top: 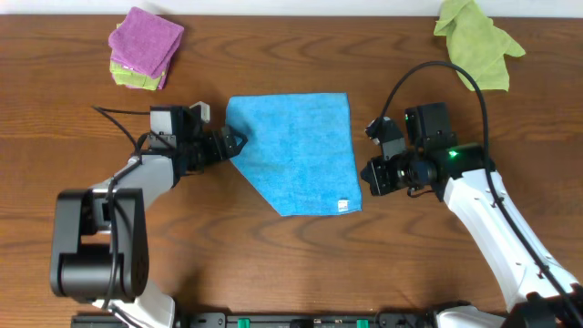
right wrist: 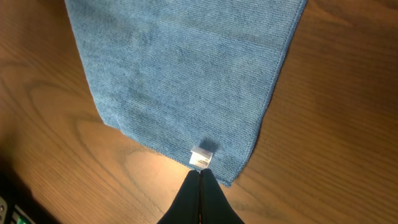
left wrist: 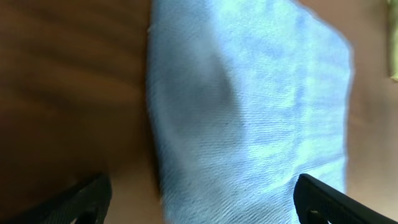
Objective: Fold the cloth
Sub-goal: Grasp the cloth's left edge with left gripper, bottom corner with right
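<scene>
The cloth (top: 296, 150) lay flat on the table (top: 273, 264), with the left gripper (top: 239, 143) at its slanted left edge and the right gripper (top: 369, 178) beside its right edge. A purple cloth (top: 146, 41) lay far left, a green cloth (top: 474, 41) far right.

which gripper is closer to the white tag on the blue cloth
Right. The right gripper is shut, its tip just short of the white tag at a corner of the blue cloth; the left gripper is open at the opposite edge, far from the tag.

No legible text; the white tag (right wrist: 201, 157) on the cloth (right wrist: 180, 68) is unreadably small.
</scene>
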Tool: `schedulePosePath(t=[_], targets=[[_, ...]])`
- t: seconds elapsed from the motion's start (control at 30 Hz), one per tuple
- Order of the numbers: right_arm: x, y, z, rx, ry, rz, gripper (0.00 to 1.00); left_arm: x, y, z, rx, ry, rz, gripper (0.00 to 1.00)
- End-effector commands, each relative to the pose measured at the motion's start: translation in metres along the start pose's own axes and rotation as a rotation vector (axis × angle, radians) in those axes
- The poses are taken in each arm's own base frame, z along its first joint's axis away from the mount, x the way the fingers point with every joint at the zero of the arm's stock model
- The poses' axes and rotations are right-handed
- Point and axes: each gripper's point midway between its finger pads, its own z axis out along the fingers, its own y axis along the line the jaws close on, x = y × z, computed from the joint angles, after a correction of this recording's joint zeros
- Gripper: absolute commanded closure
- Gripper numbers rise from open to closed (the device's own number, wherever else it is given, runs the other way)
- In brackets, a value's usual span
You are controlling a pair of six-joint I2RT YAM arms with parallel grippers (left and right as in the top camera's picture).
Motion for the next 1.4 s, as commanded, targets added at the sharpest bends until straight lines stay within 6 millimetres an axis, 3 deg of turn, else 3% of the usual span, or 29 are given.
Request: schedulePosePath(t=[0.0, 0.17, 0.37, 0.57, 0.73, 1.0, 1.37], targets=[[0.002, 0.005, 0.003, -0.029, 0.008, -0.015, 0.99, 0.02, 0.001, 0.017, 0.083, 0.085, -0.083, 0.05], [0.002, 0.016, 0.004, -0.073, 0.011, -0.036, 0.99, 0.04, 0.0, 0.022, 0.124, 0.168, -0.135, 0.05], [-0.003, 0.048, 0.017, -0.136, 0.0, -0.172, 0.99, 0.058, 0.004, 0.018, 0.107, 0.24, -0.169, 0.05], [-0.01, 0.075, 0.057, -0.211, 0.01, -0.25, 0.99, 0.069, 0.002, 0.015, 0.118, 0.285, -0.204, 0.05], [-0.011, 0.098, 0.079, -0.424, 0.029, -0.212, 0.99, 0.07, -0.006, 0.013, 0.163, 0.301, -0.21, 0.05], [0.015, 0.108, 0.108, -0.537, 0.147, -0.163, 0.98, 0.071, -0.013, 0.012, 0.196, 0.313, -0.236, 0.05], [0.018, 0.093, 0.142, -0.457, 0.162, -0.143, 0.99, 0.068, -0.021, 0.011, 0.245, 0.312, -0.215, 0.05]])
